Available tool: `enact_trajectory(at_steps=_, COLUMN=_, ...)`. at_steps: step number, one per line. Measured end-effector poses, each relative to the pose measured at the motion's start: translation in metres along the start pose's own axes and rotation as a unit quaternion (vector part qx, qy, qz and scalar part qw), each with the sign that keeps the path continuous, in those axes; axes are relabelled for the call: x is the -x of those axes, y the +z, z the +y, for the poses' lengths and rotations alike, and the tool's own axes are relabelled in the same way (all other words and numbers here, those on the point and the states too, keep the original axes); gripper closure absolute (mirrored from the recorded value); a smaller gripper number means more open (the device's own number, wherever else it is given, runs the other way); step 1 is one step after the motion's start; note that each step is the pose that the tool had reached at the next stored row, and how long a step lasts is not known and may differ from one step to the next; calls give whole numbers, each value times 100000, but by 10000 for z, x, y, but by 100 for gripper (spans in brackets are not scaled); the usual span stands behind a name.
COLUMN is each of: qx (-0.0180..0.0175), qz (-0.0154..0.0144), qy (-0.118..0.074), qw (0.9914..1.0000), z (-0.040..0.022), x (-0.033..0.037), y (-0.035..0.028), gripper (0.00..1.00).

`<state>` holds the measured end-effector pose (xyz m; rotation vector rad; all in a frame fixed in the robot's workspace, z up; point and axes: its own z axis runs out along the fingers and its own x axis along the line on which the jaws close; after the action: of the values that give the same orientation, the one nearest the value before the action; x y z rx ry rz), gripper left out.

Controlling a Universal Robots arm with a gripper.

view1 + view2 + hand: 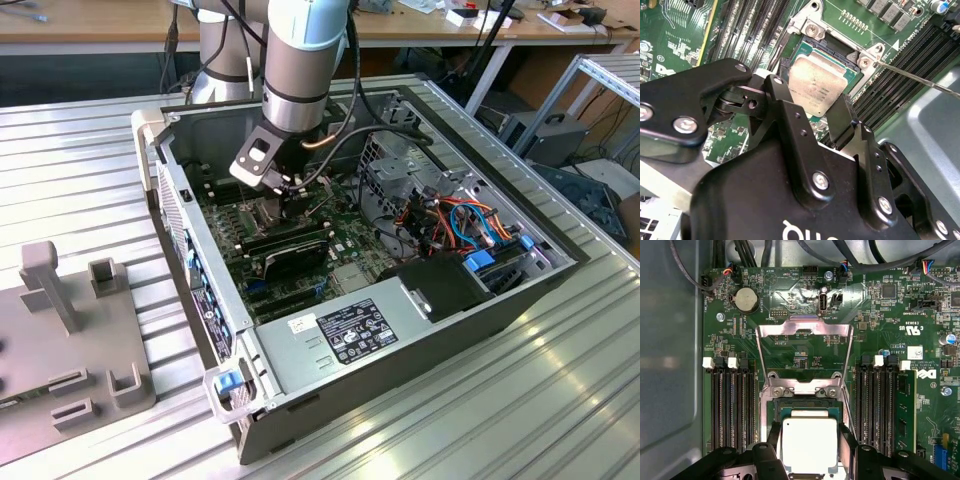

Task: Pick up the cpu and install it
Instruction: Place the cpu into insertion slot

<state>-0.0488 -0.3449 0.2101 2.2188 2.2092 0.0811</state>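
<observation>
Clamping the cpu [810,444] between them, the jaws hold it at the socket [810,405]; the hinged frame [785,328] lies open beyond their tips.

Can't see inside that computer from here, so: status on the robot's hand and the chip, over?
Robot hand shut on the cpu. Held just over the socket, metal frame swung open. No obstruction seen.

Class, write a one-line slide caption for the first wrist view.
Gripper clasping the cpu over the open socket, hinged metal frame swung open.
</observation>
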Motion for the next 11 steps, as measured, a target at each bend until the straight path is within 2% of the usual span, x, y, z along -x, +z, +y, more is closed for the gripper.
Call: enact_trajectory(at_steps=11, qx=-10, qz=0, qy=1, qw=100000, z=1, x=1, y=23, gripper=45)
